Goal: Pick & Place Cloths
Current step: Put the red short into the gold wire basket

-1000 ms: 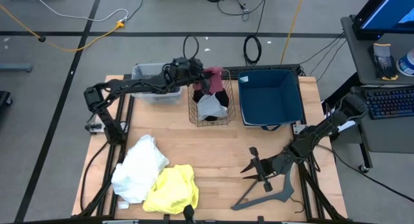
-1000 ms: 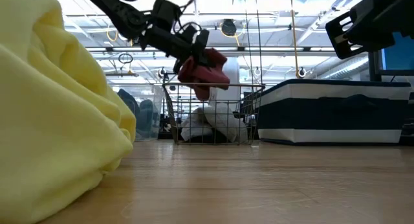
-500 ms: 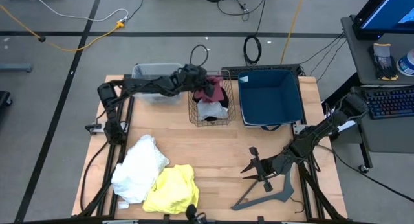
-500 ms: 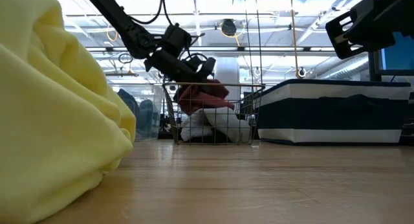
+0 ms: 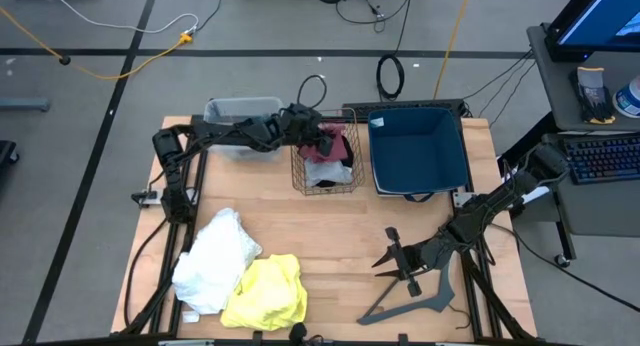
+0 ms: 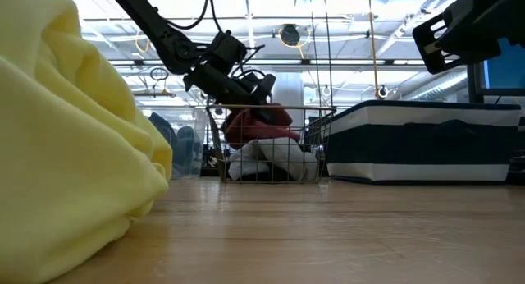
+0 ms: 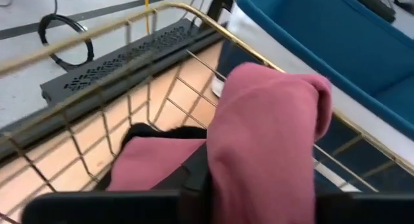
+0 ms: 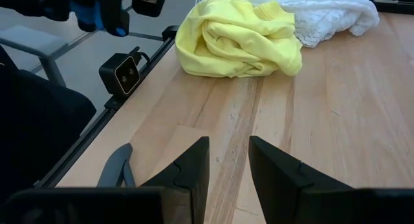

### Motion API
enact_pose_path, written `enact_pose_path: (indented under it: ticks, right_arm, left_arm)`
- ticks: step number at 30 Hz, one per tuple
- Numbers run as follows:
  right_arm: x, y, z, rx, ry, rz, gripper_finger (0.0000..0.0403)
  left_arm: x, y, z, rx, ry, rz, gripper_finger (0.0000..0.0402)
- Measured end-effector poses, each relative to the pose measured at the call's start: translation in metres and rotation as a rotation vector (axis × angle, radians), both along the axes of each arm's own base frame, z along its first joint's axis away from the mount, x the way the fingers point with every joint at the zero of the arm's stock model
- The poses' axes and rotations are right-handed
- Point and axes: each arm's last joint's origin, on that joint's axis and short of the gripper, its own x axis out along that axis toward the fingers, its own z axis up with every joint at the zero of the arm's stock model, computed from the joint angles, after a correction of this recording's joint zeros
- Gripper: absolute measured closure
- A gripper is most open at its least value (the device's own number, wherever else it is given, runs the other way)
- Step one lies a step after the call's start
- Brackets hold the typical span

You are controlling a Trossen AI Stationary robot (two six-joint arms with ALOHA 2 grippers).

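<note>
At twelve o'clock on the desk (image 5: pixel 330 236): a wire basket (image 5: pixel 295 161) stands beside a blue bin (image 5: pixel 372 151), which lies at its three o'clock.
Maroon cloth (image 5: pixel 335 144): bunched on the basket's upper part, on top of a white cloth (image 5: pixel 328 173) already lying inside. In the low view it sits at rim height, partly inside the wires.
Left hand (image 5: pixel 318 138): over the middle of the basket's upper part and touching the maroon cloth, which lies mostly beneath and around its fingers.
Left hand's state: the cloth drapes against it in the left wrist view. Whether it grips or has let go, I cannot tell.
Long axis: none to speak of, since the maroon cloth is a rounded heap.
Step in hand: probably the drop into the basket.
Cloths left on the desk: a white cloth (image 5: pixel 212 258) and a yellow cloth (image 5: pixel 266 291), touching, at about seven o'clock.
Nearer arm: they lie on the left arm's side, at seven o'clock from the left hand. The right hand is nearer the yellow one.
Right hand (image 5: pixel 392 256): waiting at five o'clock just above a dark hanger (image 5: pixel 415 301), parted a little, holding nothing, pointing toward the yellow cloth.
</note>
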Motion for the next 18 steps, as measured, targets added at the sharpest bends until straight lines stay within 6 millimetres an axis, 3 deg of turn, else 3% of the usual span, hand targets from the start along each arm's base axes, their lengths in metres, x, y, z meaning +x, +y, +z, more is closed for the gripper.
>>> enact_pose_path:
  ticks: [9, 18]
  right_arm:
    - [0.000, 0.000, 0.001, 0.004, -0.005, 0.000, 0.0303]
    - [0.001, 0.001, 0.003, 0.019, -0.031, 0.002, 0.0303]
  left_arm:
    - [-0.003, -0.014, 0.009, 0.036, 0.067, -0.089, 0.0208]
    - [-0.024, -0.034, 0.060, 0.067, 0.059, -0.115, 0.0141]
